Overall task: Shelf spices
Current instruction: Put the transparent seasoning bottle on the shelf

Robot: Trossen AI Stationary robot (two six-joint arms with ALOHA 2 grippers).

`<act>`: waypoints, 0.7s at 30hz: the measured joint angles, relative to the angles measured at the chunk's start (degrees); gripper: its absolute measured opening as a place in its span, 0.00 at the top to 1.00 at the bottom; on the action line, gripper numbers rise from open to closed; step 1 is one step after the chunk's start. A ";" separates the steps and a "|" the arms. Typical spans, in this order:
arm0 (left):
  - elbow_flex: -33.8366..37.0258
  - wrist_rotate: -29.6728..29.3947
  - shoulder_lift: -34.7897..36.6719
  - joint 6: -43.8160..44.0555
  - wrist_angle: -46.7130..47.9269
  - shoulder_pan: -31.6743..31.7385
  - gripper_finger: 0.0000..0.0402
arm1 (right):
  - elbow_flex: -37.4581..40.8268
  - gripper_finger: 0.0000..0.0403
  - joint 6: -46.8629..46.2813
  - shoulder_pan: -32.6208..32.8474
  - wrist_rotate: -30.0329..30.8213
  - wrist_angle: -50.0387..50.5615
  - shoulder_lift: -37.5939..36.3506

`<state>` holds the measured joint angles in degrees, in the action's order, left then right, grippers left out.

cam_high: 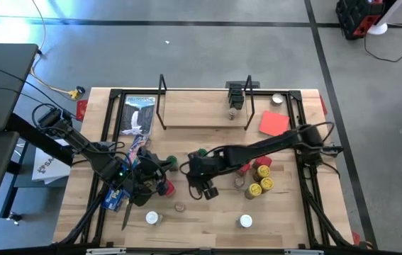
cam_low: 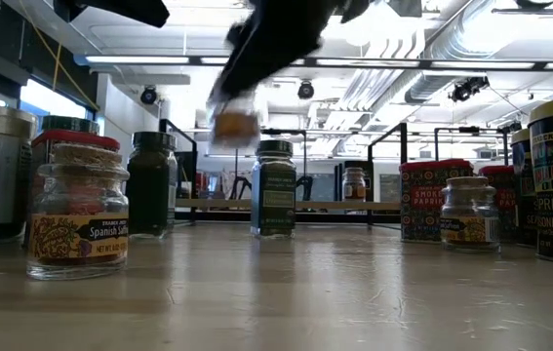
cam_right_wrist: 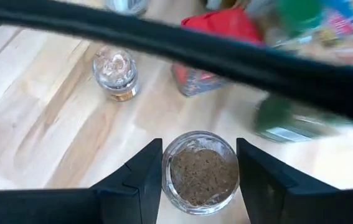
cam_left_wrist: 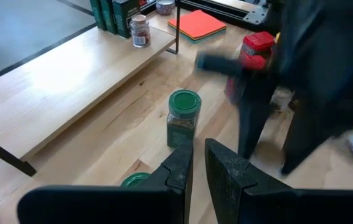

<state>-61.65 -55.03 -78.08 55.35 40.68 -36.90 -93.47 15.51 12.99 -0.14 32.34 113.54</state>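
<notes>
Jaws of the right gripper (cam_right_wrist: 199,171) sat either side of a small clear jar (cam_right_wrist: 201,172) with brownish spice in it, pads right up against the glass, jar lifted off the bench (cam_high: 208,227) near the middle. Left gripper (cam_left_wrist: 198,163) parked over the bench's left part, jaws nearly shut with just a thin gap, nothing between them, green-lidded jar (cam_left_wrist: 183,117) standing just ahead. Shelf (cam_high: 201,110) at the far edge with a few jars at its right end. Yellow-lidded jars (cam_high: 259,178) clustered right of centre.
</notes>
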 joint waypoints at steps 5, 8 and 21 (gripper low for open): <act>0.00 0.46 0.00 0.00 -0.08 -0.21 0.91 | 0.50 0.60 0.49 -0.34 6.79 8.58 -7.98; 0.00 0.48 0.00 0.01 -0.13 -0.48 0.91 | 4.26 0.60 1.01 -2.16 10.37 11.68 -13.30; 0.00 -1.03 0.00 0.02 -0.30 -0.68 0.91 | 28.77 0.60 -0.83 -22.76 16.17 7.27 -28.44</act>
<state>-61.65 -56.05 -78.08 55.37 40.38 -37.58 -64.70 14.67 -9.77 16.03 39.62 85.10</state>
